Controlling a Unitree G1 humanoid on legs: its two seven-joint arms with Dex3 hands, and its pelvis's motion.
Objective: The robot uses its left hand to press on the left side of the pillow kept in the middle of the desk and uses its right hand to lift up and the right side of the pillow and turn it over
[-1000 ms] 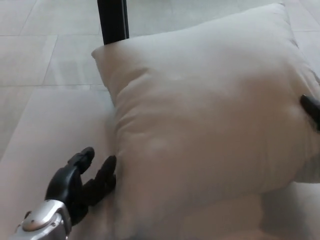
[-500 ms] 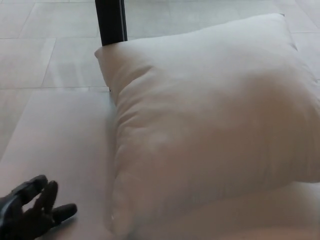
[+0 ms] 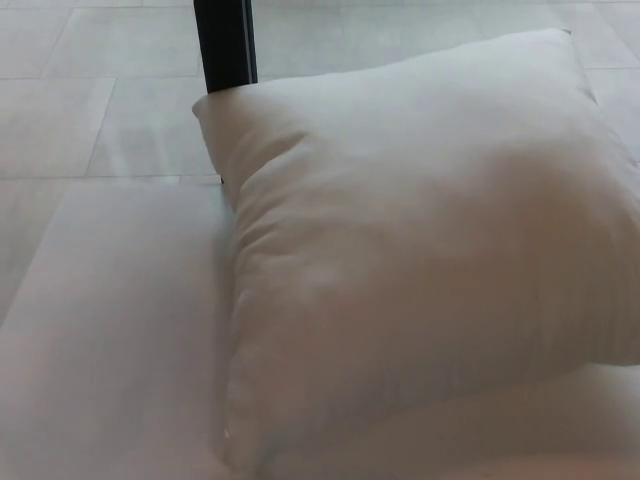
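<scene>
A large off-white pillow (image 3: 420, 240) lies flat on the pale desk (image 3: 110, 330), filling the middle and right of the head view. Its left edge is creased and puckered near the upper left corner. Its right side runs out of the picture. Neither of my hands shows anywhere in the view, and nothing touches the pillow.
A black upright post (image 3: 226, 45) stands just behind the pillow's upper left corner. Beyond the desk's far edge lies a light tiled floor (image 3: 90, 80). Bare desk surface stretches to the left of the pillow.
My left hand drew back from the pillow's lower left edge toward the bottom left and has left the picture. The right hand's fingertip at the right edge is gone too.
</scene>
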